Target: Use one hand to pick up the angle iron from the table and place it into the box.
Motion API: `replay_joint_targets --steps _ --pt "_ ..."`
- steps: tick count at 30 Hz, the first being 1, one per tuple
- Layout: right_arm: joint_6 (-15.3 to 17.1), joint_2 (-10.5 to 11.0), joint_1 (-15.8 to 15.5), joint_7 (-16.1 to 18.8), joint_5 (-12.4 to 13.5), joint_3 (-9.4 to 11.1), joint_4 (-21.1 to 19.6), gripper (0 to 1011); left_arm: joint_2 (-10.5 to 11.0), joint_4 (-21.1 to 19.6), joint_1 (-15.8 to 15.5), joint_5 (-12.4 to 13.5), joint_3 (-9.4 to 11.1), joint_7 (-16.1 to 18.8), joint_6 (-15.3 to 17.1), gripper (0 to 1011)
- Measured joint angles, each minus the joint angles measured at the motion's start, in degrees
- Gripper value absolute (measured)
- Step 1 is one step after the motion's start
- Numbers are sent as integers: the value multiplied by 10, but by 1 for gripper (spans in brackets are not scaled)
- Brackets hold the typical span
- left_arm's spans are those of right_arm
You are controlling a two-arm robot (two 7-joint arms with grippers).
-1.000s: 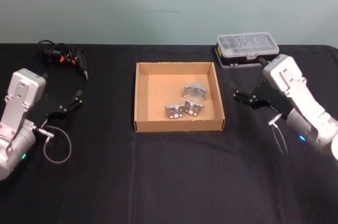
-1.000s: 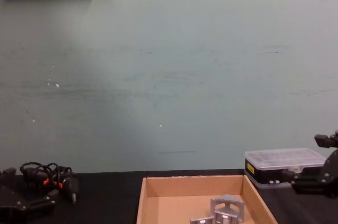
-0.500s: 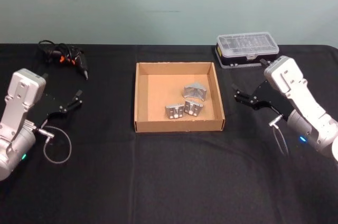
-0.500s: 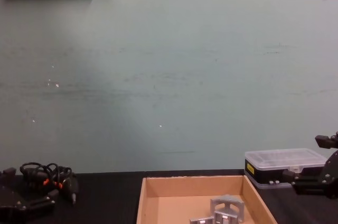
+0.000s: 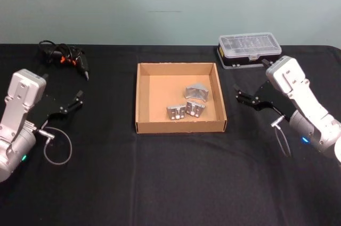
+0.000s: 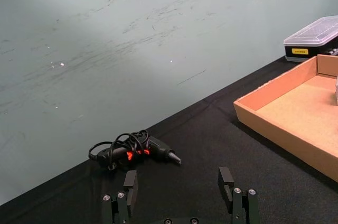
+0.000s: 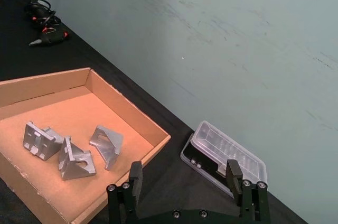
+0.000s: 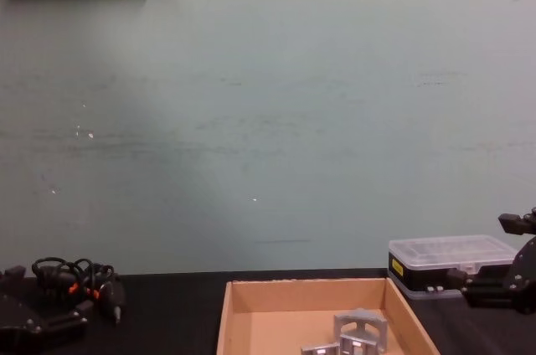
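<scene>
The tan cardboard box (image 5: pixel 160 90) sits mid-table on the black table (image 5: pixel 176 172). Three grey angle irons lie inside it: one further back (image 5: pixel 196 91) and two side by side near the front wall (image 5: pixel 176 112) (image 5: pixel 195 109); the right wrist view shows them too (image 7: pixel 107 145). My right gripper (image 5: pixel 246 85) hovers just right of the box, open and empty, with its fingers (image 7: pixel 135 174) spread wide. My left gripper (image 5: pixel 65 90) rests well left of the box, also open and empty (image 6: pixel 178 179).
A clear-lidded plastic case (image 5: pixel 249 50) stands at the back right, behind my right gripper. A black tool with orange marks and a coiled cable (image 5: pixel 66 58) lies at the back left. A wall rises behind the table's far edge.
</scene>
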Motion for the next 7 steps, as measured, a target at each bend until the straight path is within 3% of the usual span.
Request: replay_joint_targets --steps 7 --pt "0 0 0 0 0 0 0 1003 0 0 0 0 0 0 0 1000"
